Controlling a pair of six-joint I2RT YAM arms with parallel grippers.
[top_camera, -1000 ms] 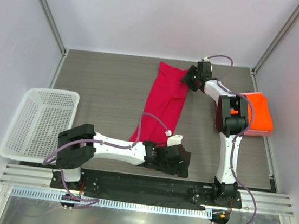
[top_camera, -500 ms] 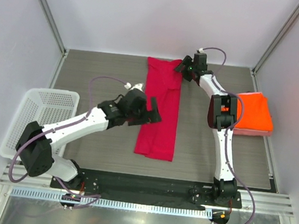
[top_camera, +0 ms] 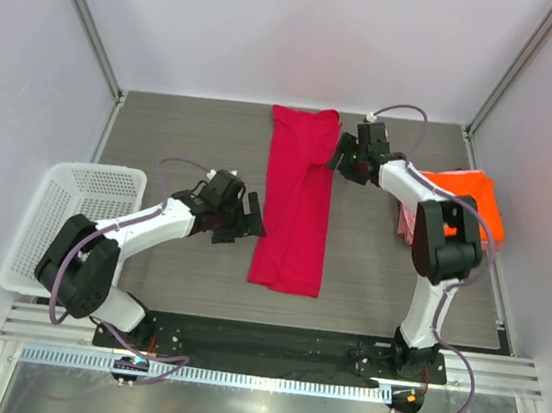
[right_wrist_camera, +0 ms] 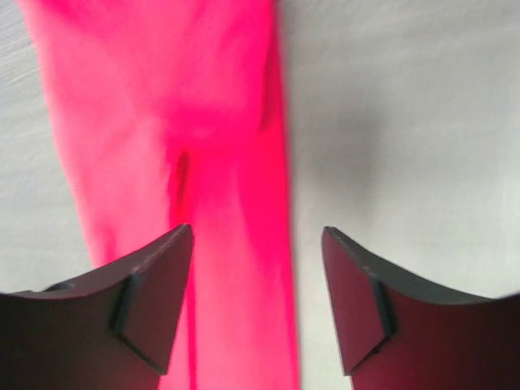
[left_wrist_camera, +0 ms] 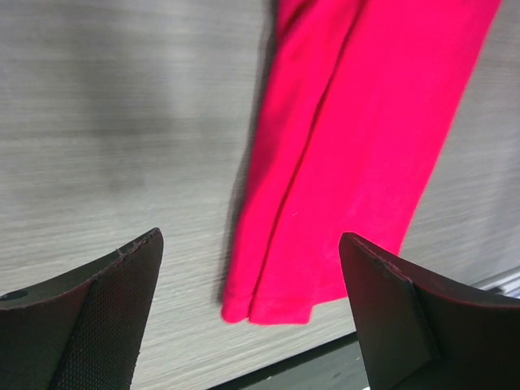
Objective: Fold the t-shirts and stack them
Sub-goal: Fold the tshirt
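The crimson-magenta t-shirt (top_camera: 297, 201) lies on the table as a long narrow strip, folded lengthwise, running from the back edge toward the front. It shows in the left wrist view (left_wrist_camera: 357, 138) and the right wrist view (right_wrist_camera: 179, 146). My left gripper (top_camera: 251, 216) is open and empty just left of the strip's middle. My right gripper (top_camera: 340, 158) is open and empty beside the strip's upper right edge. The bright orange t-shirt (top_camera: 472, 212) lies folded at the right on top of the pale pink t-shirt (top_camera: 405, 220), whose edge peeks out.
A white mesh basket (top_camera: 72, 227) stands at the table's left edge. The black front rail (top_camera: 269, 345) runs along the near edge. White walls enclose the table on three sides.
The left gripper carried the shirt's near end from the front right to straighten the strip, let go and drew back left. The right gripper released the far end and moved slightly up and toward the front.
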